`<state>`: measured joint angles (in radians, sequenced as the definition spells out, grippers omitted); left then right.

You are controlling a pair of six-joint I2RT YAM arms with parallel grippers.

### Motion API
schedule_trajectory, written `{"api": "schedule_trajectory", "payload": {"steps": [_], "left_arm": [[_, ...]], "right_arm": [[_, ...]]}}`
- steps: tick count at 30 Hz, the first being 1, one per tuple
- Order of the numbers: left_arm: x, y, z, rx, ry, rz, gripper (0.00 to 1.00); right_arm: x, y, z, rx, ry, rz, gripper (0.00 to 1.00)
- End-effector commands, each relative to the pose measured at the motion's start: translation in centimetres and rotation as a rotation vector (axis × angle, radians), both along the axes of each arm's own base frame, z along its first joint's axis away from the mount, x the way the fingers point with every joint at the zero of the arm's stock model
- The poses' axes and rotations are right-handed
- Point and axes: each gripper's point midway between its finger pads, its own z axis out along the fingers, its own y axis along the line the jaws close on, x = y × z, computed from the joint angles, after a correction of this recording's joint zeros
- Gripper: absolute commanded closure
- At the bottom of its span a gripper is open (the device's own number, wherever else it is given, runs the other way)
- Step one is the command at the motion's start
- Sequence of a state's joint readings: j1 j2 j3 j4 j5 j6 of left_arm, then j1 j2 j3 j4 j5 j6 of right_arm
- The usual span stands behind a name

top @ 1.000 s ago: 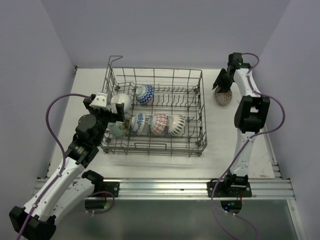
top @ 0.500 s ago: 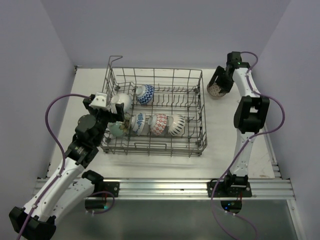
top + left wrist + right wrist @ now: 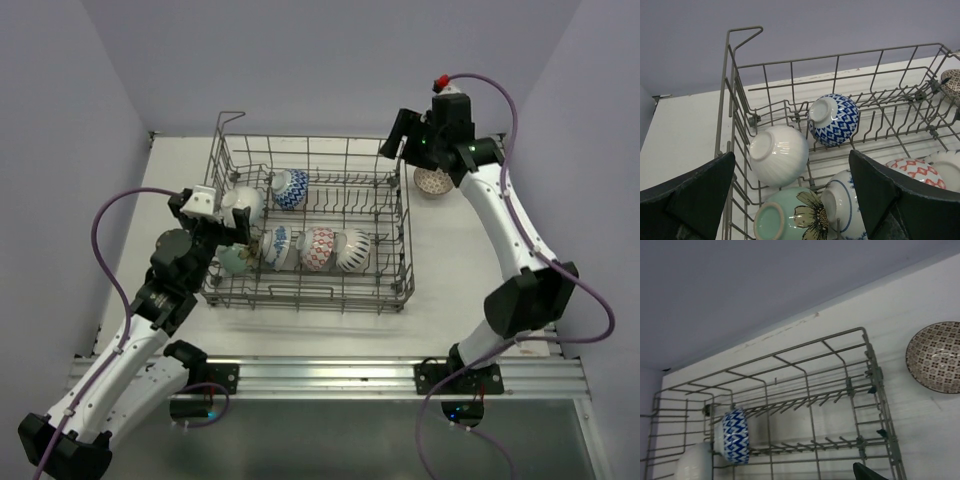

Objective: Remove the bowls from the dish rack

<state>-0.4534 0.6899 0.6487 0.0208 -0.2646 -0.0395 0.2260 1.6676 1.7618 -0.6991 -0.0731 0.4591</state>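
From above, the left hand (image 3: 236,243) hung over the near-left corner of the dish rack (image 3: 330,298). Only its own camera showed how it stood: fingers (image 3: 695,200) spread wide, gripping nothing. That close view also caught a dark flower on the pale green bowl (image 3: 782,220). Beside it in the near row sat a blue-ringed bowl (image 3: 275,247), a red-patterned bowl (image 3: 318,248) and a white bowl (image 3: 352,250), all tipped on their sides. Behind them lay a ribbed white bowl (image 3: 777,154) and a blue zigzag bowl (image 3: 834,119). Farther off, the right hand (image 3: 397,140) hovered above the rack's far right corner. It was open, though its camera showed just one fingertip. Just outside that corner, a brown-patterned bowl (image 3: 935,356) stood upright on the tabletop (image 3: 450,280).
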Motion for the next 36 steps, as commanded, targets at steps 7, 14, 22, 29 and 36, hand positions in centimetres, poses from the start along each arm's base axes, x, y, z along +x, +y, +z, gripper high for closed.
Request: {"api": "schedule_trajectory", "payload": {"steps": [7,14,22,29,36], "left_arm": [[1.5,-4.4,1.3,0.011,0.074,-0.165,0.0],[3.9,-3.7,9.3,0.039,0.058,-0.074,0.0],[9.0,1.4,5.0,0.152,0.278,0.068,0.0],[9.9,5.8,-1.9,0.129,0.391,0.133,0.0],[9.6,5.4,-4.8,0.052,0.422,0.096,0.01]], "right_arm": [[-7.9,0.4,-2.3,0.018,-0.105,0.134,0.24],[-11.7,0.1,-4.7,-0.002,-0.134,0.212,0.24],[-12.9,1.6,-6.0,0.063,-0.121,0.294,0.26],[-13.2,1.9,-5.9,0.081,-0.122,0.31,0.27],[-13.0,2.2,-6.8,0.096,-0.096,0.314,0.29]]}}
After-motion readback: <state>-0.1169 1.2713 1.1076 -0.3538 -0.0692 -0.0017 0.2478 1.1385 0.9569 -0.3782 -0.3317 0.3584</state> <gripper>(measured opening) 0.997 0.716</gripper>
